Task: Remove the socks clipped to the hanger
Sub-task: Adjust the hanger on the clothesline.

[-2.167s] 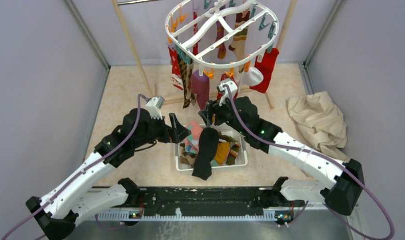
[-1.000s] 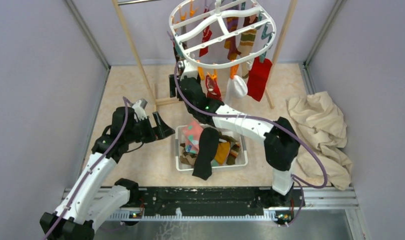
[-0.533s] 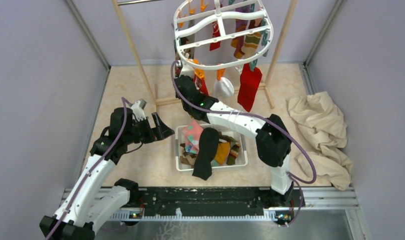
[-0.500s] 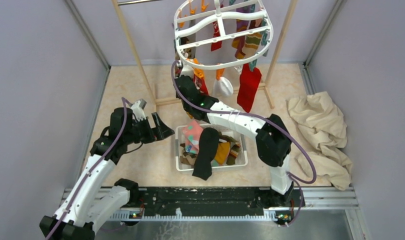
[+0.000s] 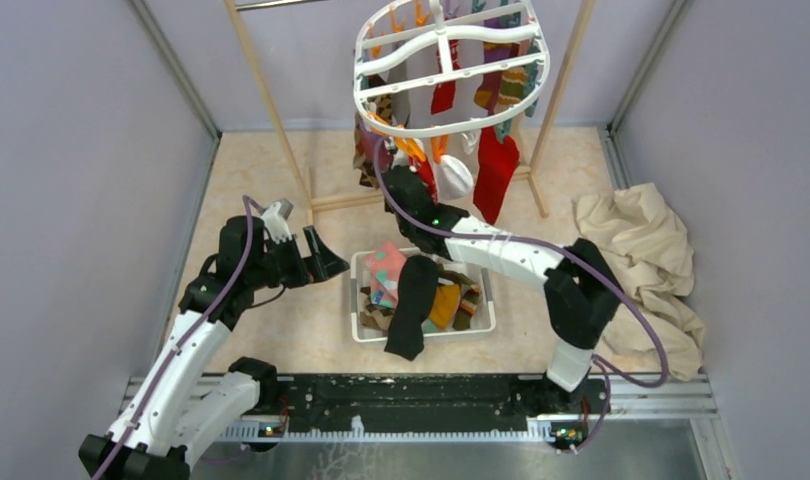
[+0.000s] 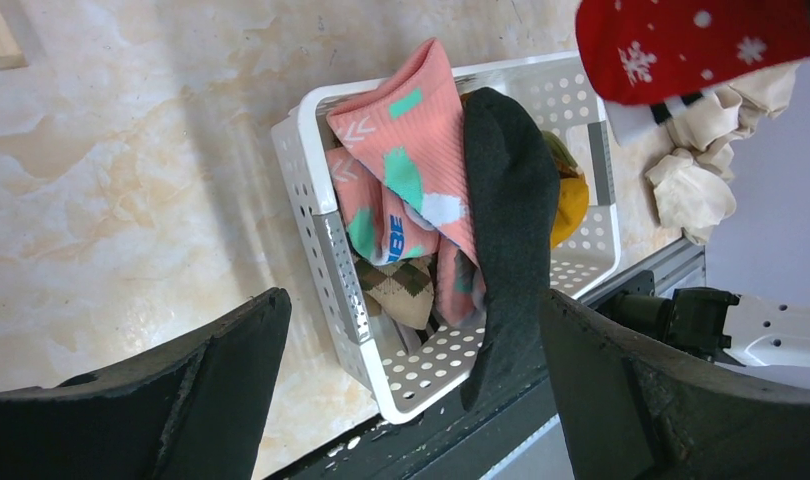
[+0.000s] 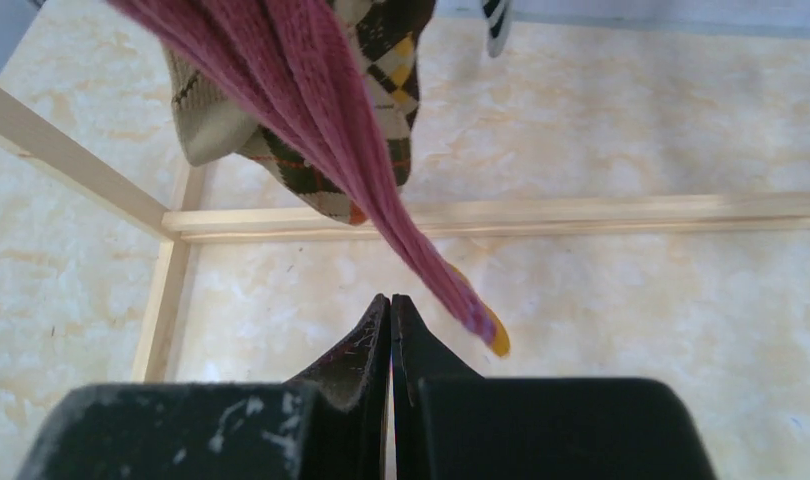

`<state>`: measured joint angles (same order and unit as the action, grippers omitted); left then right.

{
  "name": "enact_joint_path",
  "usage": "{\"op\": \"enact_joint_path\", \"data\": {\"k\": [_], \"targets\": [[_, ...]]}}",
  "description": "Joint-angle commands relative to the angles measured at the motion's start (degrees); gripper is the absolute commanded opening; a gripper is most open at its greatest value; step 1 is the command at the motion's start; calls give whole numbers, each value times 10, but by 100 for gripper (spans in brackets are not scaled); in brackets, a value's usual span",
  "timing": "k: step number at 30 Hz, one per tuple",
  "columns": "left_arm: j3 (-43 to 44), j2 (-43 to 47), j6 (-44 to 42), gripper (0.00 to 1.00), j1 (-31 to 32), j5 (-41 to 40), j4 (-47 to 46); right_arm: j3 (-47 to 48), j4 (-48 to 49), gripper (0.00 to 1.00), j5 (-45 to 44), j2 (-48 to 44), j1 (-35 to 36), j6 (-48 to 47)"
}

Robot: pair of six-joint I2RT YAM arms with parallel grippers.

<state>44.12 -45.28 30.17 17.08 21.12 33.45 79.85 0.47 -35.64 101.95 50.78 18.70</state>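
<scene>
The white oval hanger point(image 5: 443, 50) hangs at the back with several socks clipped to it, among them a red sock point(image 5: 496, 170), a white one point(image 5: 453, 178) and a brown argyle one point(image 5: 366, 165). My right gripper point(image 5: 393, 172) reaches up beneath the hanger's near left side. In the right wrist view its tips point(image 7: 391, 298) are shut with nothing between them. A purple-pink sock point(image 7: 311, 110) dangles just past them to the right, in front of the argyle sock point(image 7: 381, 70). My left gripper point(image 5: 326, 258) stands open left of the basket, its fingers wide apart point(image 6: 411, 300).
A white slotted basket point(image 5: 359, 300) point(image 6: 316, 215) holds several loose socks, with a black sock point(image 5: 411, 300) point(image 6: 511, 230) draped over its near edge. A wooden pole rack point(image 5: 266, 100) carries the hanger; its base bar point(image 7: 581, 212) lies on the floor. A beige cloth point(image 5: 636, 250) is heaped at the right.
My right gripper has closed and its arm has swung left under the hanger. The hanger has swayed, its socks shifting. The left arm has moved left and lower.
</scene>
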Motion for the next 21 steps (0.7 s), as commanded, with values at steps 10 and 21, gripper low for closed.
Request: {"op": "enact_joint_path", "data": {"k": [10,21], "targets": [[23,-9,-2,99,-4,22,-13,-118,63,10,24,-182,-59,-26],[29,-45,9,99,-4,71,-68,-183,46,12,87,-280,-141,-17]]}}
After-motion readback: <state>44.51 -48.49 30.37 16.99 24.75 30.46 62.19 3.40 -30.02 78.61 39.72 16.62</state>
